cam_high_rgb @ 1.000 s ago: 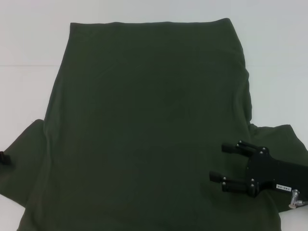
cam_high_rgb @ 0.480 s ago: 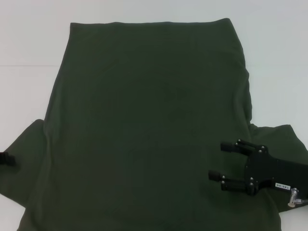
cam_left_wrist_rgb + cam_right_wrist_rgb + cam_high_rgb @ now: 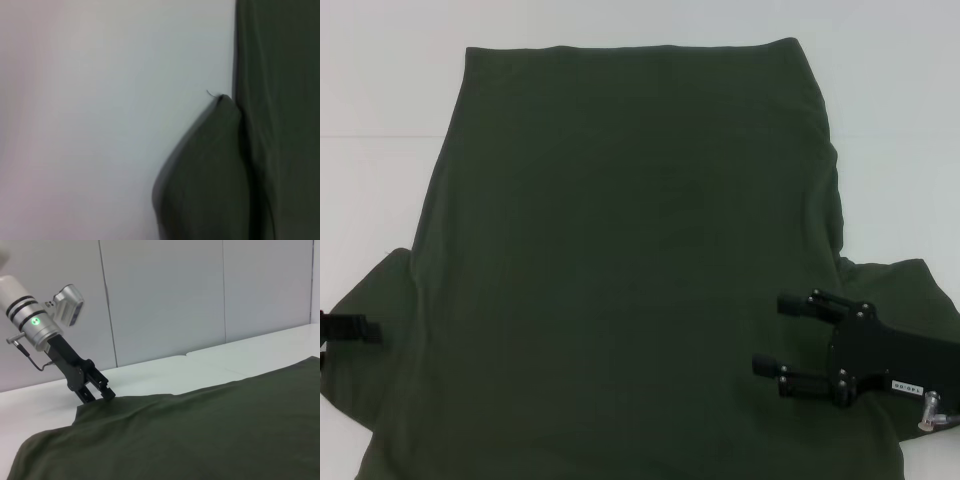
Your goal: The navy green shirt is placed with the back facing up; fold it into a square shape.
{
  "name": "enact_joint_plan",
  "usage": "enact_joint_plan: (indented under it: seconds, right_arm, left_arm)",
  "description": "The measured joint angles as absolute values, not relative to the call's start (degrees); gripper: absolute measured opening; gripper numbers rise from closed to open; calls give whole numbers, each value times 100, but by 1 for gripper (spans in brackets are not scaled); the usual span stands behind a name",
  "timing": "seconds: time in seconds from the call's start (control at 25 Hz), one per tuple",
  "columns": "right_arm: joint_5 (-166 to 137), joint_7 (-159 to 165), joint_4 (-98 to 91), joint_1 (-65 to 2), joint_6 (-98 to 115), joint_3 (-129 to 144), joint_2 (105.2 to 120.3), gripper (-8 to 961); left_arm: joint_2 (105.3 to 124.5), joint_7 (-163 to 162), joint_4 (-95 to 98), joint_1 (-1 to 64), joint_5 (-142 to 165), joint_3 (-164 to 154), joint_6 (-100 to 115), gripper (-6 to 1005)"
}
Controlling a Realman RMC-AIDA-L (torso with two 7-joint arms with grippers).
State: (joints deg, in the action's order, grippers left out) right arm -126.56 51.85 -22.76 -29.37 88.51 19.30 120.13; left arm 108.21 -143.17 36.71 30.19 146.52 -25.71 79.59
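Note:
The navy green shirt (image 3: 630,260) lies spread flat on the white table (image 3: 380,120), plain side up, with no lettering showing. Its hem is at the far side and one sleeve sticks out at each near side. My right gripper (image 3: 777,333) hovers open over the shirt's near right part, beside the right sleeve (image 3: 905,290), holding nothing. My left gripper (image 3: 360,335) reaches in from the left edge over the left sleeve (image 3: 370,300). The right wrist view shows the left gripper (image 3: 99,394) just above that sleeve's edge, fingers wide apart. The left wrist view shows the sleeve (image 3: 210,170) beside the shirt (image 3: 280,100).
Bare white table (image 3: 100,125) surrounds the shirt on the left, right and far sides. A pale panelled wall (image 3: 200,295) stands behind the table in the right wrist view.
My left gripper has slid rightward into view over the left sleeve. The right gripper has barely shifted. The left sleeve's outer end has shifted slightly rightward; the rest of the shirt has not moved.

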Motion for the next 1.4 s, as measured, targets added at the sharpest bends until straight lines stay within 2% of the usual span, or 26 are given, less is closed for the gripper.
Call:
enact_joint_plan:
  seconds: [0.32,0.36,0.44,0.64,0.88,1.28,1.4]
  right_arm:
    - [-12656,5185,-2276,-2935,8886,1930,12013,888]
    - [-12656,5185,-2276,-2935,8891,1926,12013,888]
    - [-12656,5185,-2276,-2935,8900,1920,12009,888]
    - [-12656,5185,-2276,-2935,8919,1923,12005,888]
    - [-12656,5185,-2276,-2935,8954,1919,12004,888]
    - [-12656,5185,-2276,-2935,8974,1903,12004,887]
    - [-12656,5185,-2276,-2936,8975,1883,12004,887]
  left_arm:
    - [10852,-14262,3748,3032,14697,-2630,7983,823]
    - [10904,-14256,3862,3002,14697,-2694,7956,823]
    - [10926,-14255,3905,2993,14697,-2711,7945,643]
    - [10933,-14252,3913,2988,14697,-2710,7927,423]
    - [10921,-14255,3917,2988,14691,-2694,7923,217]
    - [10896,-14243,3983,2961,14677,-2684,7925,5]
    - [10877,-14242,4073,2936,14675,-2677,7955,4]
